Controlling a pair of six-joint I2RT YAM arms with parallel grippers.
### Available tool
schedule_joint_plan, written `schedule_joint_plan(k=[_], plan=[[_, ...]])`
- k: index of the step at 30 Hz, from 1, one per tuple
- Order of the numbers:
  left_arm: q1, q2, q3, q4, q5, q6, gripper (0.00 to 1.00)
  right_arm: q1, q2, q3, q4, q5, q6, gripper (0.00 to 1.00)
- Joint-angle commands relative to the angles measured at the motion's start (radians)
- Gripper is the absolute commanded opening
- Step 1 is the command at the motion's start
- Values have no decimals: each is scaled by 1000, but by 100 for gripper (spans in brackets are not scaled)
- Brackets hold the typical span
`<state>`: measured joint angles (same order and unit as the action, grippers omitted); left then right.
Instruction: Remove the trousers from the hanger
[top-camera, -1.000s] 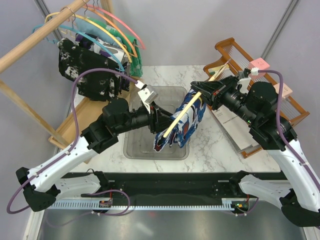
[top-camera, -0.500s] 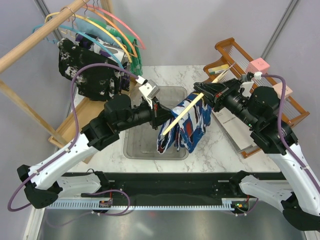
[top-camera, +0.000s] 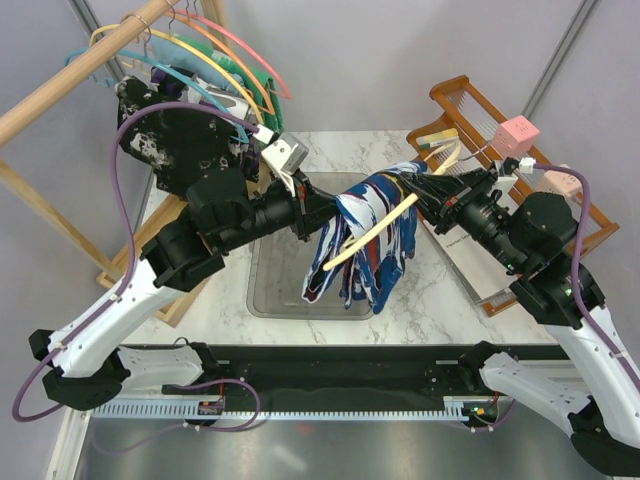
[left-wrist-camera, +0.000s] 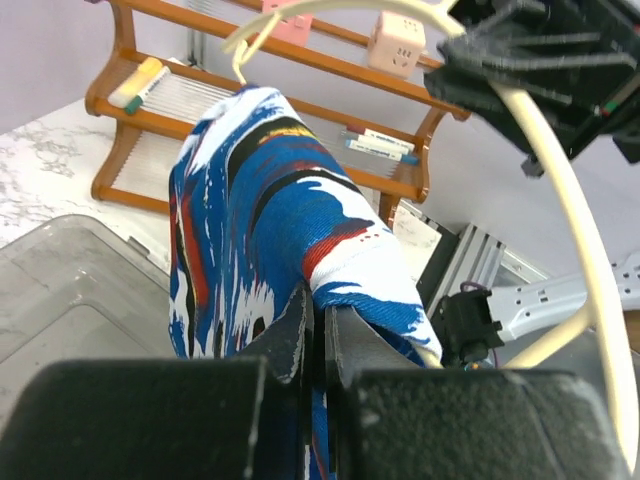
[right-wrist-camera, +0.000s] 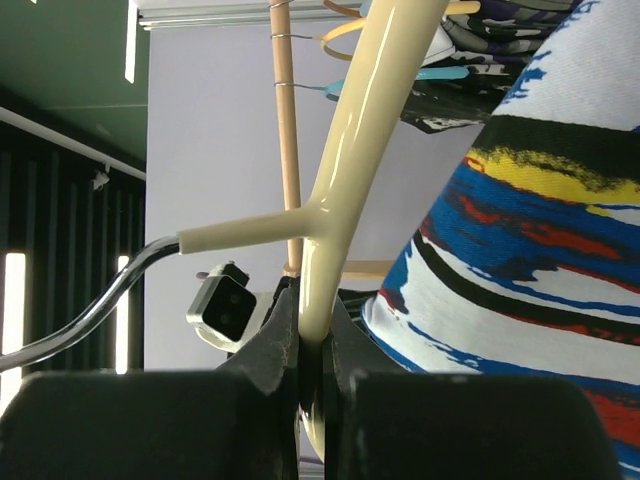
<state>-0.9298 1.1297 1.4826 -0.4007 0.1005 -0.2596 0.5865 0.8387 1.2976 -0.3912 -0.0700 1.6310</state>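
Observation:
The trousers (top-camera: 372, 238), printed in blue, white, red and black, hang draped over the cream hanger (top-camera: 372, 233), held in the air above the bin. My left gripper (top-camera: 322, 212) comes in from the left and is shut on a fold of the trousers (left-wrist-camera: 262, 190), the cloth pinched between its fingers (left-wrist-camera: 300, 320). My right gripper (top-camera: 428, 190) holds the hanger (right-wrist-camera: 352, 160) from the right, shut on its cream stem just below the hook's junction. In the left wrist view the hanger's curved arm (left-wrist-camera: 562, 180) passes to the right of the cloth.
A clear plastic bin (top-camera: 272, 292) sits on the marble table under the garment. A wooden rail at back left carries coloured hangers (top-camera: 225, 60) and a black speckled garment (top-camera: 180, 140). A wooden rack (top-camera: 470, 100) with a pink cube (top-camera: 518, 132) stands at right.
The left gripper has closed on the trousers. The left gripper has risen a little, and the trousers now hang higher and more spread out.

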Motion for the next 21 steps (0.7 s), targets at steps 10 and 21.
schedule_joint_plan(k=[10, 21], plan=[[17, 94, 412, 123, -182, 111, 2, 9, -69, -113, 25, -139, -62, 0], [17, 170, 636, 145, -194, 157, 2, 9, -95, -257, 58, -192, -69, 0]])
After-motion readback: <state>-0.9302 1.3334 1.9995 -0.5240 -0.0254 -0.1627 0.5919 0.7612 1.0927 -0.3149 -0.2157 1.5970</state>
